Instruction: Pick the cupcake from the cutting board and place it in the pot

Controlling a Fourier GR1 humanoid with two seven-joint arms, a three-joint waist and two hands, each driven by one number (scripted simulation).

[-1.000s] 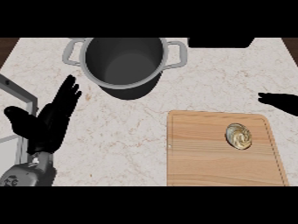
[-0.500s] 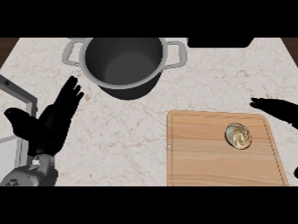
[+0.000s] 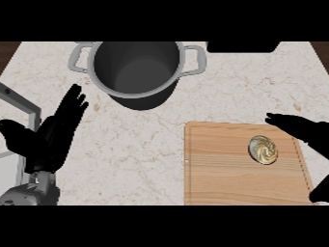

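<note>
One cupcake (image 3: pixel 264 149) sits on the single cutting board (image 3: pixel 227 169), toward the board's upper right part, with bare wood all round it. From above it shows as a small round thing with a pale swirled top.

It is probably light and easy to lift, but soft on top: the swirl would likely smear or squash if fingers press down on it. The base and sides look like the safer place to take hold, with fingers on one side and the thumb on the other, low on the body, keeping it upright on the way over.

The right robot hand (image 3: pixel 316 135) hangs over the board's upper right corner, just beside the cupcake and not touching it. Its fingers are stretched out and spread toward the left, with the thumb lower down near the board's right edge; it holds nothing.

The left robot hand (image 3: pixel 49 140) rests at the left side of the table (image 3: pixel 138 144), fingers straight and pointing up, also empty.

One grey pot (image 3: pixel 140 67) with two side handles stands at the far side of the table, well apart from the board. Its inside looks empty, so the cupcake has still to be lifted and carried up and to the left.
</note>
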